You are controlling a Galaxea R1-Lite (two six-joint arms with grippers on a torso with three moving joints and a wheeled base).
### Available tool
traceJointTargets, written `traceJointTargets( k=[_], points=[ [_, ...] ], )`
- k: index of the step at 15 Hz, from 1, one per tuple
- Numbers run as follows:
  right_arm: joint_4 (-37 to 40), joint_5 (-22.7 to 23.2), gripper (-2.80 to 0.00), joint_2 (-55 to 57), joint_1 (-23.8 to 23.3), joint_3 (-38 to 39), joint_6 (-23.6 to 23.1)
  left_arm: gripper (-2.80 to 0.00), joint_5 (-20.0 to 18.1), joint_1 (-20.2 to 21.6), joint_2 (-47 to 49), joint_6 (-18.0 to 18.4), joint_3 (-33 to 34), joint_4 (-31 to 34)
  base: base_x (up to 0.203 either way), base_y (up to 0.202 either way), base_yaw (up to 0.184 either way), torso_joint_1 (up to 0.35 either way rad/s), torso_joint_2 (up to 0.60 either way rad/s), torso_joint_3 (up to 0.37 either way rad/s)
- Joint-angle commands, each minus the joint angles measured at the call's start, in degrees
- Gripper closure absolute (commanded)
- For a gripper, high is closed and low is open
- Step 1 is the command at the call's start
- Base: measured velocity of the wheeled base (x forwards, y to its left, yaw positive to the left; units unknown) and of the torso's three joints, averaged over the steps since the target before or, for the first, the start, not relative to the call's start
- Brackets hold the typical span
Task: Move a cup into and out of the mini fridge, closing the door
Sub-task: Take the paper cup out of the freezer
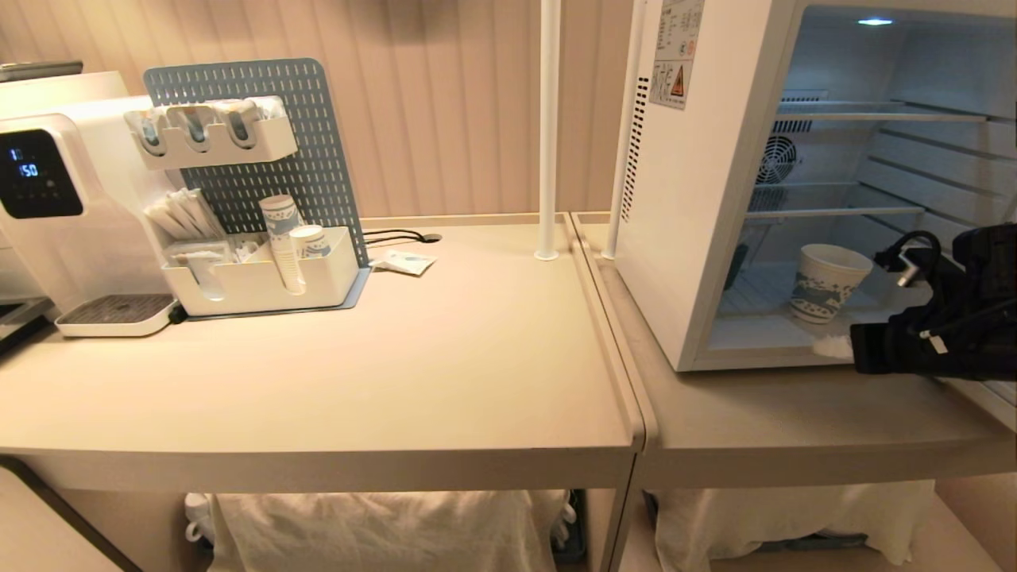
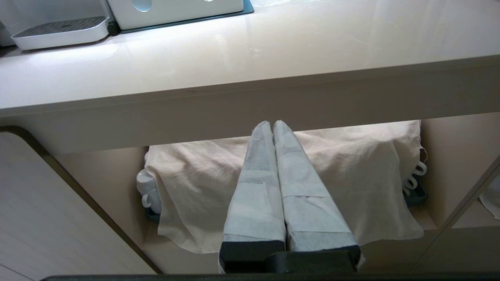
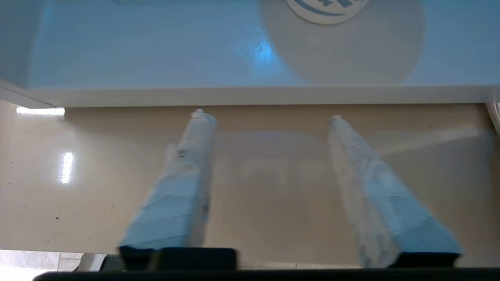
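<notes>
The mini fridge [image 1: 683, 199] stands open on the right-hand table, its interior lit. The cup [image 1: 826, 282], white paper with a blue pattern low on its side, stands upright on the fridge floor near the front. Its base [image 3: 326, 9] shows in the right wrist view beyond the fridge's sill [image 3: 250, 95]. My right gripper [image 1: 834, 347] [image 3: 268, 117] is open and empty, low over the tabletop just outside the sill, apart from the cup. My left gripper [image 2: 272, 124] is shut on nothing, parked below the table's front edge. The door is swung away to the right, mostly out of view.
On the left table are a water dispenser [image 1: 48, 199] and a pegboard organiser [image 1: 262, 278] holding stacked cups [image 1: 282, 238]. A white pole [image 1: 548, 127] rises beside the fridge. A seam [image 1: 612, 342] splits the two tables. Cloth [image 1: 381, 528] covers the shelf below.
</notes>
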Motion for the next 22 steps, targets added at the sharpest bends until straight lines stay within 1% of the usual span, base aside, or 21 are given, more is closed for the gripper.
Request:
traceJointTargets(
  k=[1,4,7,10,14,22],
  points=[
    [-0.09,0.26,-2.80,-0.49,0.05,-0.57,-0.01,0.00,-0.02,0.01,-0.01,0.04,0.00,0.00,0.000,0.000,0.000,0.000,0.00,0.000],
    [-0.15,0.43,-2.80,-1.29,0.07,-2.86,-0.34,0.00,-0.02,0.01,-0.01,0.04,0.00,0.00,0.000,0.000,0.000,0.000,0.00,0.000],
    [0.05,0.20,-2.80,0.39,-0.20,-7.32,-0.31,0.00,-0.02,0.01,0.02,0.04,0.00,0.00,0.000,0.000,0.000,0.000,0.00,0.000],
    [-0.61,0.08,-2.80,1.83,-0.91,-9.41,-0.46,0.00,-0.02,0.01,-0.01,0.04,0.00,0.00,0.000,0.000,0.000,0.000,0.00,0.000],
    [-4.22,0.08,-2.80,5.13,-1.18,-11.39,-0.48,0.00,-0.02,0.01,0.04,0.04,0.00,0.00,0.000,0.000,0.000,0.000,0.00,0.000],
    [-6.38,-0.03,-2.80,13.82,-1.57,-17.62,-0.30,0.00,-0.02,0.01,-0.01,0.04,0.00,0.00,0.000,0.000,0.000,0.000,0.00,0.000]
  ],
)
